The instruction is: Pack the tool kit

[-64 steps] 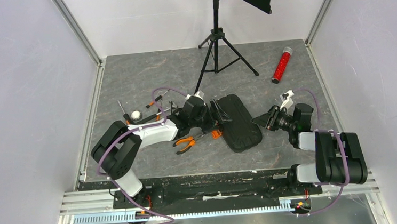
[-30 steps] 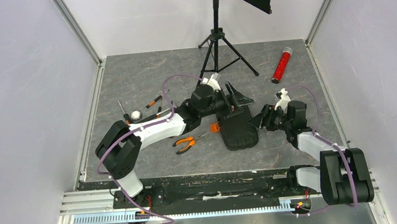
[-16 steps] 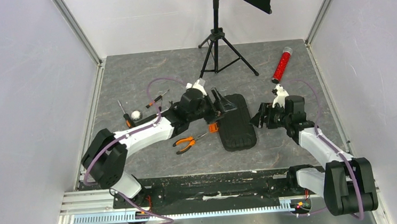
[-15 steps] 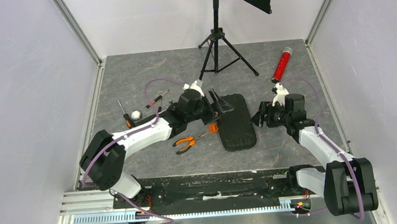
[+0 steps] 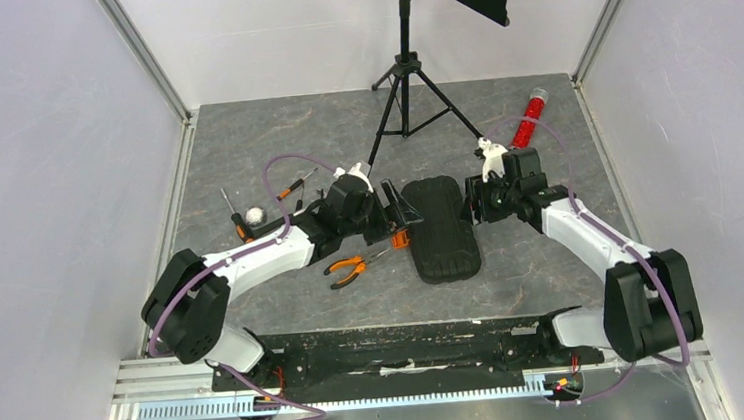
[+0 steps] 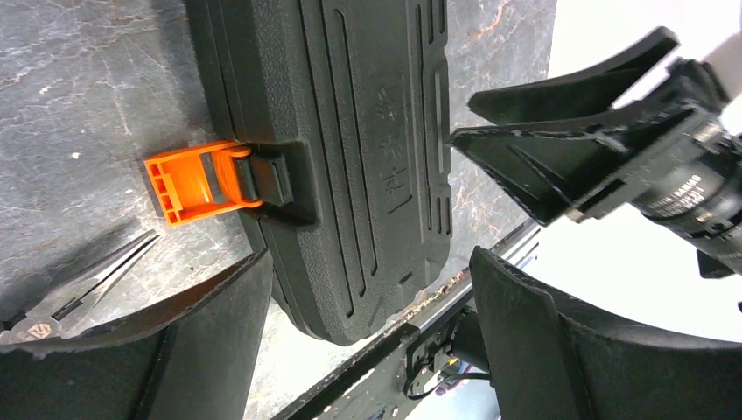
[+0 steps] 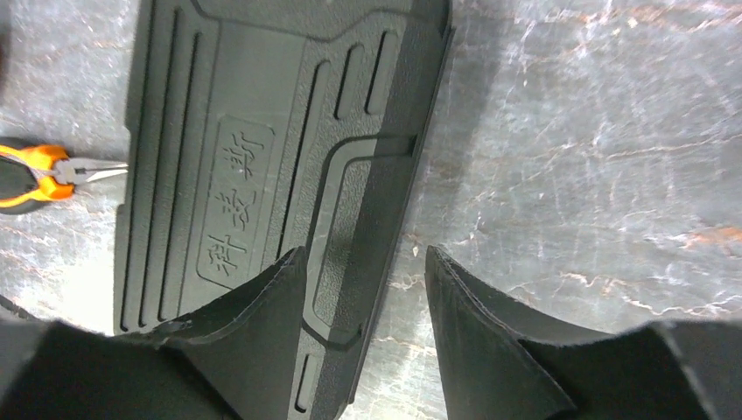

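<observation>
The case (image 5: pixel 442 233) lies shut on the table (image 5: pixel 272 138), straighter than two seconds ago, when it sat skewed. The left gripper (image 6: pixel 367 258) has drawn back a little. Its jaws stand wide and empty, with the case's latch side just ahead of them and the orange latch (image 6: pixel 188 184) sticking out. The right gripper (image 7: pixel 366 251) has swung in to the case's far right edge. Its jaws are half apart and hold nothing, one over the lid and the other over bare table. The pliers (image 5: pixel 350 265) lie behind the left jaws.

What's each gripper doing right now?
Left gripper: open, holding nothing.
Right gripper: open, fingers straddling the case edge, not gripping.
</observation>
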`<move>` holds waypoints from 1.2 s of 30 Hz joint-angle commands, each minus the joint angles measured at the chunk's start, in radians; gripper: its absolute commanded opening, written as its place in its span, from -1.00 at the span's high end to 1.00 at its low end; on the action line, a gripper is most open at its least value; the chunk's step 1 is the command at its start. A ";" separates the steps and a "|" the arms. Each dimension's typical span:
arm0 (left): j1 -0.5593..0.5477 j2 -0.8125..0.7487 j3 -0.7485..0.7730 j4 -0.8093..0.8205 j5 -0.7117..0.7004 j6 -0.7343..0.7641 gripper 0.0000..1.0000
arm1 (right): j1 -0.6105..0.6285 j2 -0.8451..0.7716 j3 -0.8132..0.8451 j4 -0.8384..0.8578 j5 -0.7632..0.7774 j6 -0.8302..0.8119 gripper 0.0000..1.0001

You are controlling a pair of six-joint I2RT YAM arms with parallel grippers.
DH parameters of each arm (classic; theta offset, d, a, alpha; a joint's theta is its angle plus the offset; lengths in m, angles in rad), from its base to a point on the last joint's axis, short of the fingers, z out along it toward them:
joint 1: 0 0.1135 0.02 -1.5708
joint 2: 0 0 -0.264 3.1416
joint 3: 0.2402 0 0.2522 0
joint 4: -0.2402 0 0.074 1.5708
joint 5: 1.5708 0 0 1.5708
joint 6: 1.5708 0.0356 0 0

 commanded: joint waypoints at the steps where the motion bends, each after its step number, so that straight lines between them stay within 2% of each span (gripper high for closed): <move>1: -0.002 0.004 0.003 0.032 0.036 0.035 -0.78 | 0.009 0.052 0.051 -0.027 0.001 -0.021 -0.07; 13: -0.002 0.022 -0.004 0.040 0.054 0.033 -0.78 | 0.005 0.153 0.033 -0.022 -0.024 -0.014 0.09; 17: -0.002 0.024 -0.005 0.041 0.057 0.031 -0.78 | -0.015 0.165 0.023 -0.015 -0.055 -0.010 0.21; 20: -0.002 0.027 -0.007 0.050 0.066 0.023 -0.78 | -0.081 0.169 -0.014 0.027 -0.146 0.019 0.37; 27: -0.002 0.047 -0.015 0.092 0.101 -0.012 -0.78 | -0.186 0.180 -0.137 0.171 -0.302 0.103 0.55; 31: -0.002 0.059 -0.016 0.109 0.111 -0.025 -0.78 | -0.238 0.208 -0.226 0.328 -0.402 0.187 0.61; 36: 0.009 0.091 0.009 0.110 0.107 -0.027 -0.78 | -0.265 0.233 -0.278 0.396 -0.440 0.214 0.64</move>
